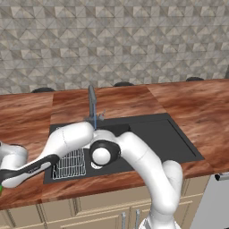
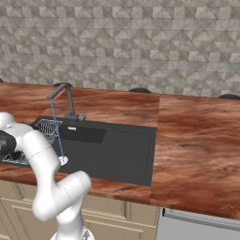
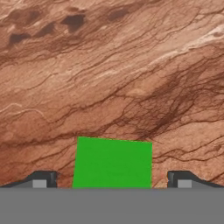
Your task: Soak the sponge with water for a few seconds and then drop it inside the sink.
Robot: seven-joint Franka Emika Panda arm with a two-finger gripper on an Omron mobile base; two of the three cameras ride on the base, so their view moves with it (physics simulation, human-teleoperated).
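- Left base view: the arm (image 1: 134, 156) reaches from the lower right, across the front of the sink (image 1: 174, 138), out to the far left over the counter (image 1: 27, 116). A sliver of the green sponge (image 1: 1, 189) shows at the left edge, below the hand. The tap (image 1: 92, 103) stands behind the basin, and a white wire rack (image 1: 69, 164) lies in the basin's left part.
- Right base view: the water (image 2: 57, 133) runs in a thin blue stream from the tap's spout (image 2: 50, 97) down to the drain (image 2: 63, 160), so the tap is already on. The wire rack sits left of the stream, partly behind the arm.
- Hand view: the sponge lies flat on the brown counter, green face up, between the two dark fingertips (image 3: 43, 179). The jaws stand wide, one tip on each side of the sponge with a clear gap, not holding it.
- Step in hand, as I judge it: picking up the sponge, which is still on the counter left of the sink, well apart from the stream.
- Next move, likely: lower a little if needed, close the jaws on the sponge's sides, lift it, and carry it right to hold it under the stream before letting it fall into the basin.
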